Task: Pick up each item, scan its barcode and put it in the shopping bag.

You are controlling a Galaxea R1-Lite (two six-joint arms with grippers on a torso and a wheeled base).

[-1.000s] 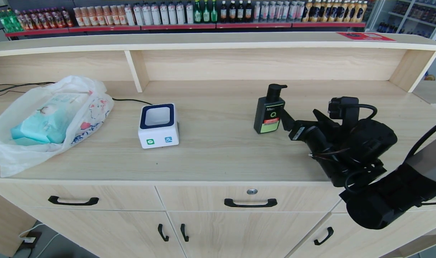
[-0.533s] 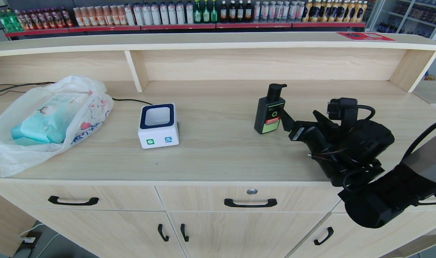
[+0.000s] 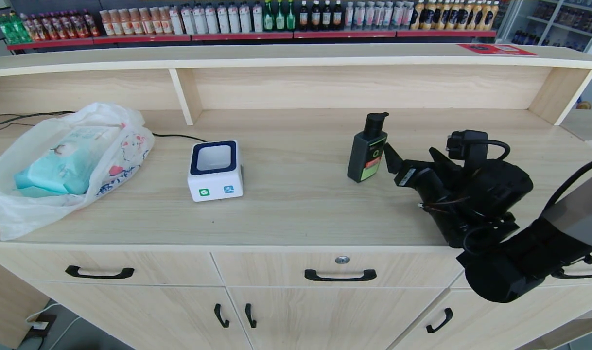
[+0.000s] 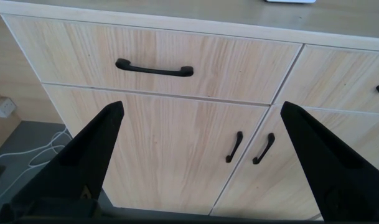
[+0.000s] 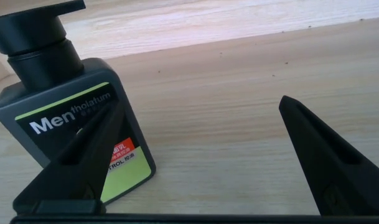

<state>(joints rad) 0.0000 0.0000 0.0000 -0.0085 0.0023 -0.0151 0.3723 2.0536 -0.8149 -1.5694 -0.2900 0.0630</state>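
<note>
A dark pump bottle [image 3: 367,154] with a green and red label stands slightly tilted on the wooden counter, right of centre. My right gripper [image 3: 409,151] is open just to its right, and one finger [image 5: 83,165] lies against the bottle's [image 5: 58,112] labelled side; the bottle is not between the fingers. The white barcode scanner [image 3: 214,170] sits mid-counter. At the left lies the white plastic shopping bag [image 3: 14,214] holding a teal pack of wipes [image 3: 62,163]. My left gripper [image 4: 201,106] hangs open and holds nothing, in front of the counter's edge, facing the cabinet fronts.
A raised shelf with a divider [image 3: 185,95] runs along the counter's back. A black cable [image 3: 172,135] leads from the scanner toward the bag. Drawers with black handles [image 4: 154,67] sit below. Bare counter lies between scanner and bottle.
The bottle has turned, so its label now faces more to the right, and it has shifted slightly right. The right gripper has edged forward and right.
</note>
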